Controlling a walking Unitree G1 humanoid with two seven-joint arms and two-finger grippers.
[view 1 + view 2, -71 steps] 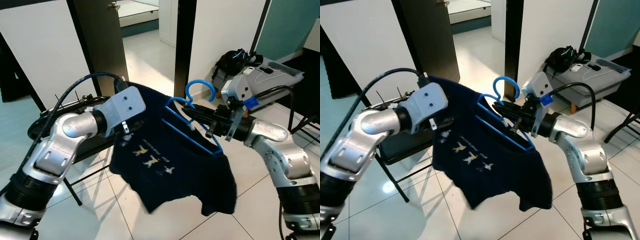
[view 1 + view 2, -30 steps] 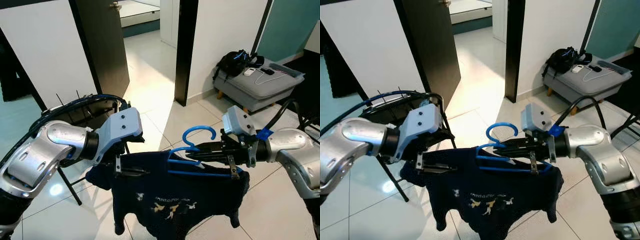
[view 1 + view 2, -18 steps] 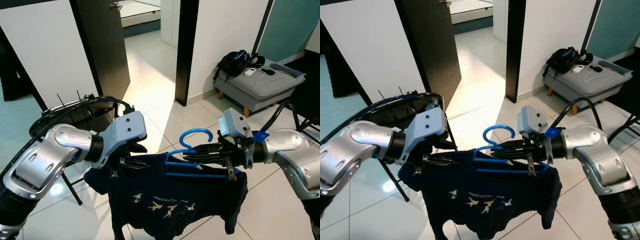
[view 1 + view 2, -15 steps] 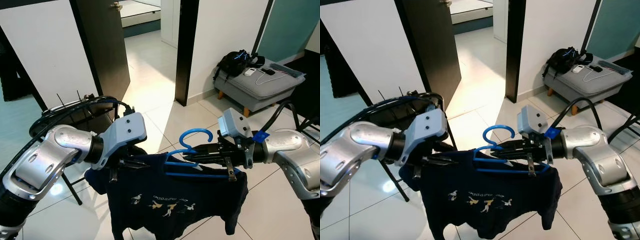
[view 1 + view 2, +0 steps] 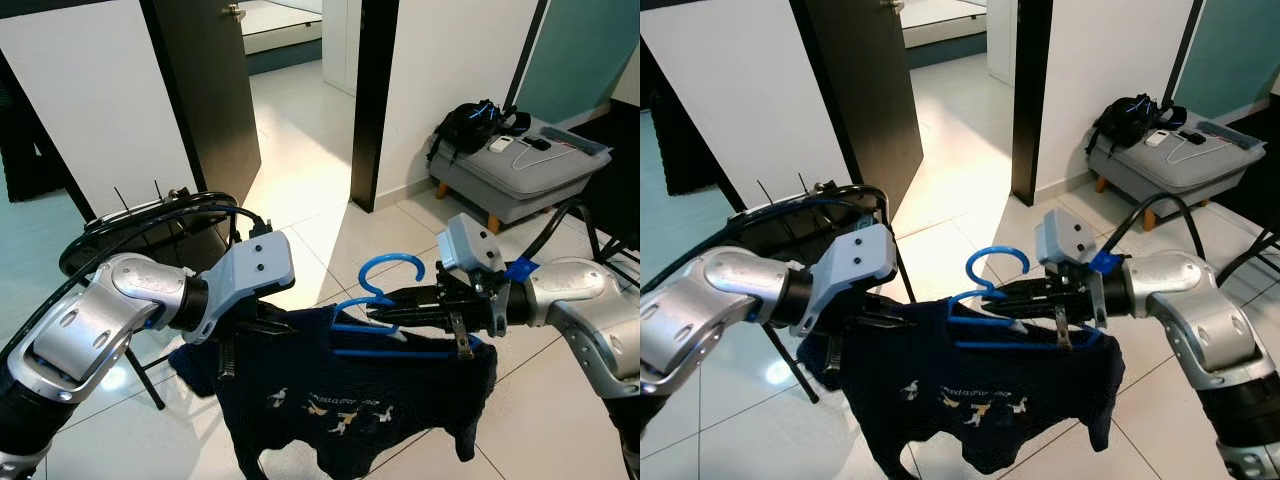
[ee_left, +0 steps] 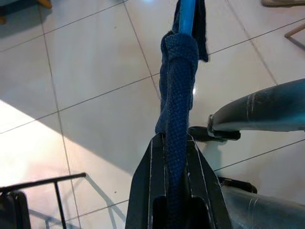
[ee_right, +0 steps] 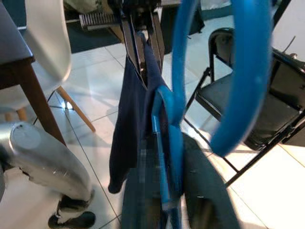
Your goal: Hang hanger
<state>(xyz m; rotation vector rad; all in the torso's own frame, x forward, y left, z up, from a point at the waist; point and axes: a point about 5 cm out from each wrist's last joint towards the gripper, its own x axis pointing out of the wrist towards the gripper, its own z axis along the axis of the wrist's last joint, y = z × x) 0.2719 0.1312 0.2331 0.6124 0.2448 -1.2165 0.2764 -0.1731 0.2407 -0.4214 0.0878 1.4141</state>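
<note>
A dark navy T-shirt (image 5: 350,400) with a small pale print hangs on a blue plastic hanger (image 5: 385,300), held in the air between my two arms. My right gripper (image 5: 385,315) is shut on the hanger just under its hook (image 7: 233,86). At the shirt's left shoulder my left gripper (image 5: 262,333) is shut on a bunched fold of navy cloth (image 6: 177,86). The hanger's hook points up and is free of any rail.
A black folding chair (image 5: 150,225) stands behind my left arm. Beyond it are a dark open door (image 5: 205,80) and a black door frame (image 5: 368,90). A grey low bench (image 5: 520,165) with a black bag (image 5: 470,125) sits at the right. White tiled floor lies below.
Since 2.4 s ago both arms came down and the hanger turned level, so the shirt hangs straight. In the last second the left gripper kept tugging the left shoulder cloth.
</note>
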